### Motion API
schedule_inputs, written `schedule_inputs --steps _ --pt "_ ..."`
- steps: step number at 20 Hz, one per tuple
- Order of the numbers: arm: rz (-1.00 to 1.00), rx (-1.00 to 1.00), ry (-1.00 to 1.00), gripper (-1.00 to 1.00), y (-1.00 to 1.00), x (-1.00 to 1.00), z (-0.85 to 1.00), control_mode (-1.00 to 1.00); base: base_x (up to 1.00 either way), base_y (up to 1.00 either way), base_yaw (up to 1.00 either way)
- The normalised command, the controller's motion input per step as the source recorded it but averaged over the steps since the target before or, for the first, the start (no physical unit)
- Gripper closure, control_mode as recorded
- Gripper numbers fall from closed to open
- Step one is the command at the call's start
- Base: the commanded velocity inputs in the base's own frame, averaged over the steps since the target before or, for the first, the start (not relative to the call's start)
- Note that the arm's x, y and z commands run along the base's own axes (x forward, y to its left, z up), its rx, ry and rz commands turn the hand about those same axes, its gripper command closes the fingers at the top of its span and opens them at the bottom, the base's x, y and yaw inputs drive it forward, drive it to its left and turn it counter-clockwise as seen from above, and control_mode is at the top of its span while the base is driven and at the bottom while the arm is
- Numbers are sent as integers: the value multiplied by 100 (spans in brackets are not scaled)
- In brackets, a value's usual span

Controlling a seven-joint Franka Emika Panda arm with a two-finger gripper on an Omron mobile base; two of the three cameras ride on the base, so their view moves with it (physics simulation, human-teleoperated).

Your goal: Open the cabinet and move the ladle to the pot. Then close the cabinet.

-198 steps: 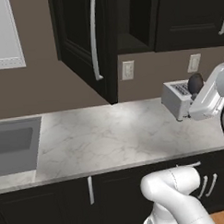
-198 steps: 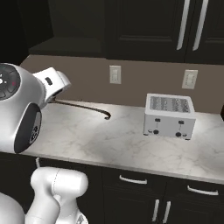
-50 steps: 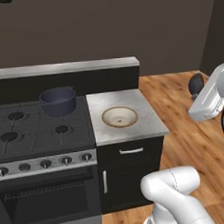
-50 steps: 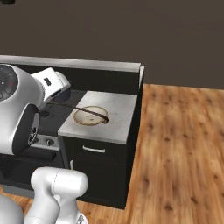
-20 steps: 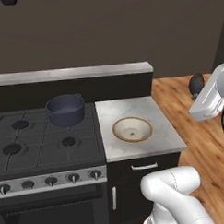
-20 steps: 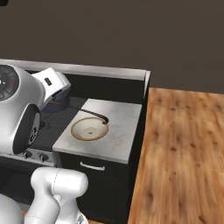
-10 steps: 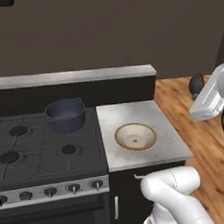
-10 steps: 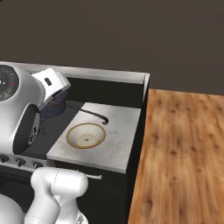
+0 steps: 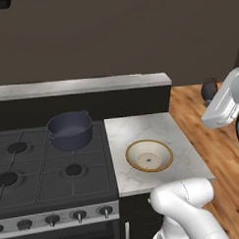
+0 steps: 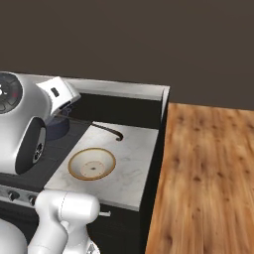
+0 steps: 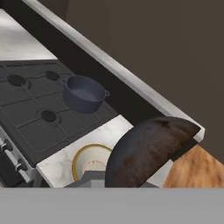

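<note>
The dark blue-grey pot stands on the back right burner of the stove; the hand view shows the pot from above, with nothing in it. My gripper hangs high in front of the counter, shut on the ladle. The ladle's brownish bowl fills the foreground of the hand view and hides the fingertips. Its thin dark handle reaches out over the counter. The cabinet is out of view.
A shallow cream bowl with a tan rim sits on the small marble counter right of the stove. A grey ledge runs along the back. Wooden floor lies to the counter's right. Stove knobs line the front.
The whole picture has shifted: the base has driven, and stove, pot and cream bowl now sit nearer and more central. The ladle stays in the shut gripper.
</note>
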Motion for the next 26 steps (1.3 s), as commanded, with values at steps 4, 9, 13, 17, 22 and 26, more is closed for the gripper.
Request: schedule_inputs --steps 4,9,13,17,22,26 --pt "0 0 0 100 0 0 0 100 40 5 0" --pt "0 0 0 100 0 0 0 100 13 4 0" --pt "0 0 0 100 0 0 0 100 10 4 0" --pt "0 0 0 100 0 0 0 100 11 8 0" --pt "4 -3 3 100 24 8 -14 -100 4 5 0" --pt "11 -8 7 100 63 15 -17 -100 0 0 0"
